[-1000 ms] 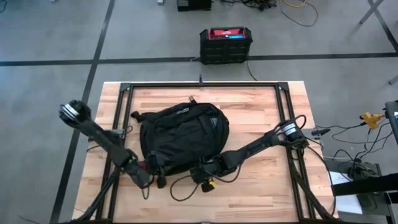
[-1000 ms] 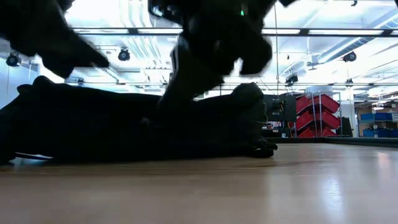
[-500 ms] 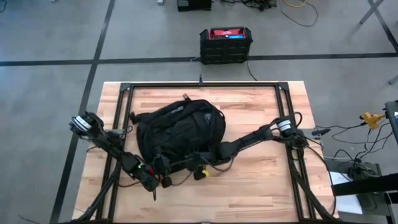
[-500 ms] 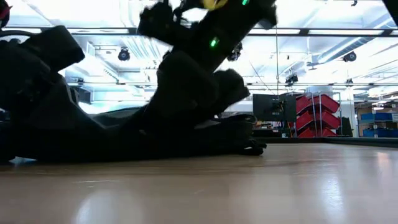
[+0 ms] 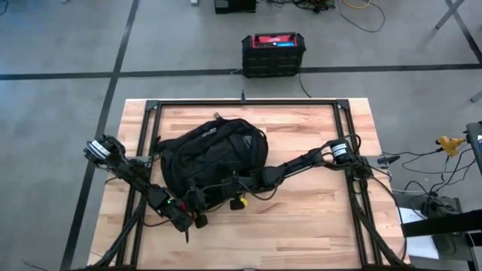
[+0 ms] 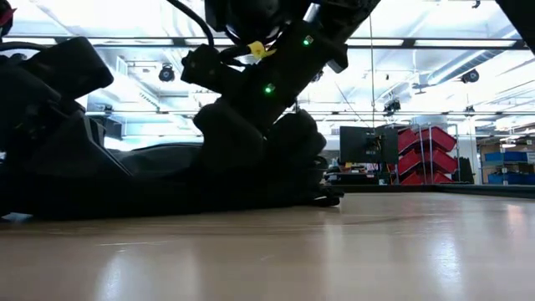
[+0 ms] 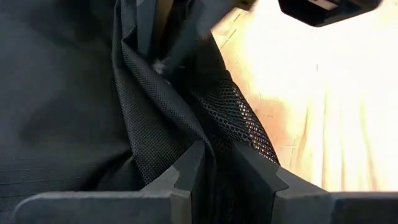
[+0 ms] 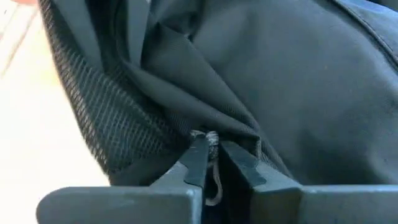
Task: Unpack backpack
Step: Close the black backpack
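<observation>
the backpack (image 5: 215, 162) lies flat near the middle of the wooden table (image 5: 316, 226), bunched at its near edge. the left gripper (image 7: 214, 171) is at the near left corner, its jaws pinching a fold of black mesh fabric. the right gripper (image 8: 214, 158) is beside it, clamped on a small zipper pull (image 8: 211, 140).

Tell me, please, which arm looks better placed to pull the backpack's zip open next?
The right, probably. The right tool is shut on a small metal zip pull at the backpack's near edge, while the left tool only pinches a fold of its fabric beside the mesh, better suited to bracing.
</observation>
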You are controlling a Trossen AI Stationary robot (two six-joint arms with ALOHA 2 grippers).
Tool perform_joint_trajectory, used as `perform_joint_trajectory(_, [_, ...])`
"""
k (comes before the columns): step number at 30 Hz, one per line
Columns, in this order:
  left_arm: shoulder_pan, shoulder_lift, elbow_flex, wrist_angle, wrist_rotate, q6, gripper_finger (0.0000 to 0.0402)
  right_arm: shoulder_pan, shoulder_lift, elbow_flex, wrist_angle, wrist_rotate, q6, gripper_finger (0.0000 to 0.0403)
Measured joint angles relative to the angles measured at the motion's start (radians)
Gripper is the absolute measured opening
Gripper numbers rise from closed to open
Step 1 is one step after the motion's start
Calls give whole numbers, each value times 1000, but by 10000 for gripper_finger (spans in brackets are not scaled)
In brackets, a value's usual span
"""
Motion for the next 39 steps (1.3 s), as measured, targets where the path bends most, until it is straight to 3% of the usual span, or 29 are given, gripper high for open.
perform_joint_trajectory(4, [-2, -24, 2, -75, 22, -30, 63, 21, -48, -3, -95, -1, -3, 11])
perform_joint_trajectory(10, [-3, -111, 2, -312, 42, -140, 54, 45, -185, -10, -276, 19, 12, 1])
perform_joint_trajectory(18, [-17, -165, 0, -491, 77, -193, 42, 51, -321, -71, -529, 159, 100, 1])
perform_joint_trajectory(21, [-19, -168, 0, -491, 78, -184, 41, 52, -352, -112, -432, 108, 104, 1])
perform_joint_trajectory(26, [-19, -180, 1, -494, 78, -160, 45, 54, -343, -145, -217, -98, 63, 1])
perform_joint_trajectory(29, [-19, -193, 1, -475, 100, -169, 45, 58, -308, -160, -80, -161, 21, 0])
perform_joint_trajectory(33, [-19, -200, 1, -445, 105, -161, 45, 65, -216, -161, 52, -163, -54, 13])
perform_joint_trajectory(39, [-18, -200, 1, -433, 105, -160, 43, 46, -91, -103, 115, -158, -89, 84])
